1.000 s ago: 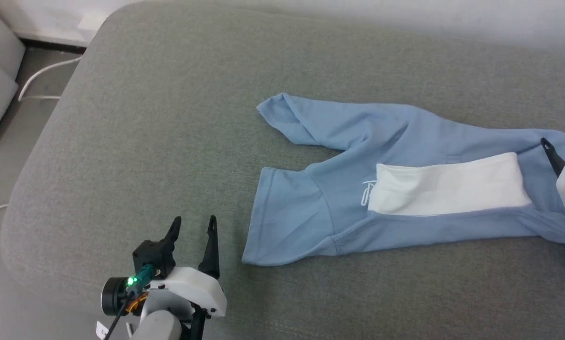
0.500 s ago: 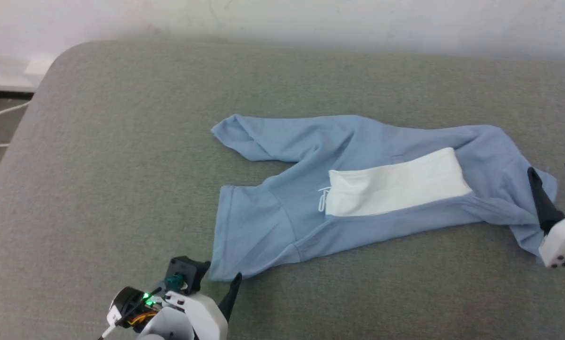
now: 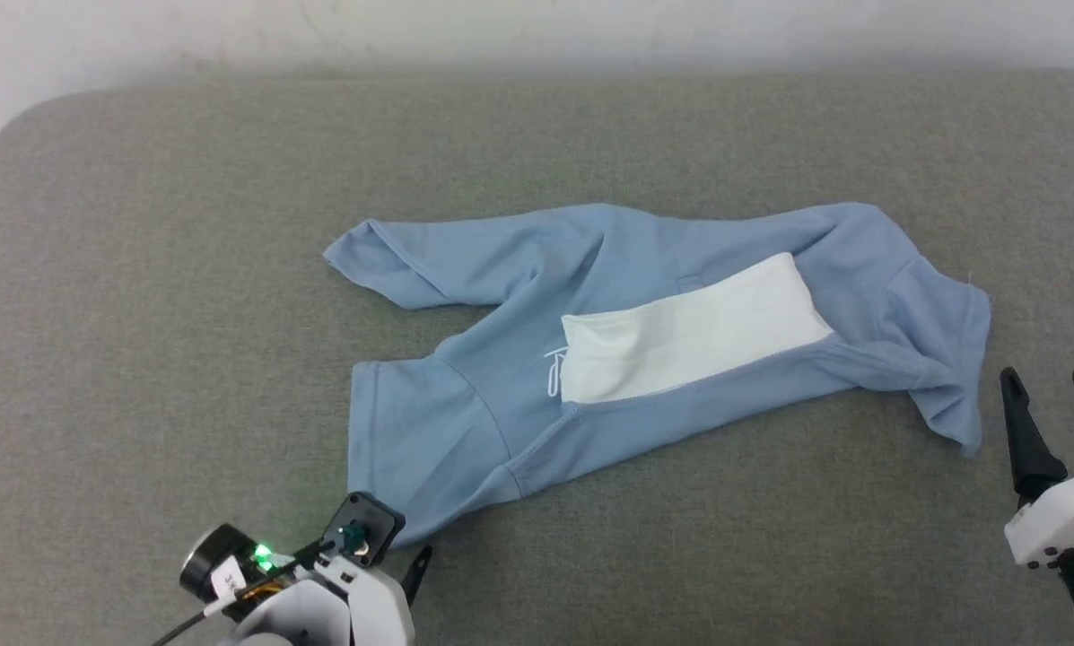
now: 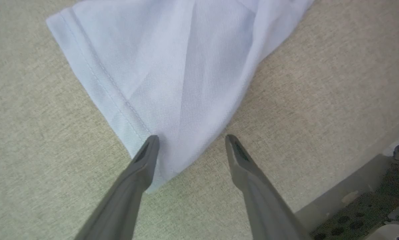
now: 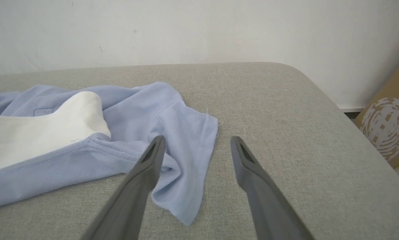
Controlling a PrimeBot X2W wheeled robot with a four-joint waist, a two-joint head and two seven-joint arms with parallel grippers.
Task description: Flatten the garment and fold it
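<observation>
Nearest in, the left gripper (image 4: 192, 141), jaws spread wide and holding nothing, frames the garment's (image 3: 662, 422) near-left corner. I'd say it's lined up to pinch that hem and tug it flat. At the garment's other end the right gripper (image 3: 1043, 386), equally wide and empty, sits just off the drooping right flap (image 3: 945, 359), clear of the cloth and likely poised for the matching grab. The garment lies rumpled lengthwise mid-cushion (image 3: 187, 269), white panel (image 3: 689, 336) up, script mark (image 3: 553, 372) at the panel's left end. Beyond the garment is a pale wall (image 5: 186, 30). Count: two grippers, one garment, one panel, one mark.
</observation>
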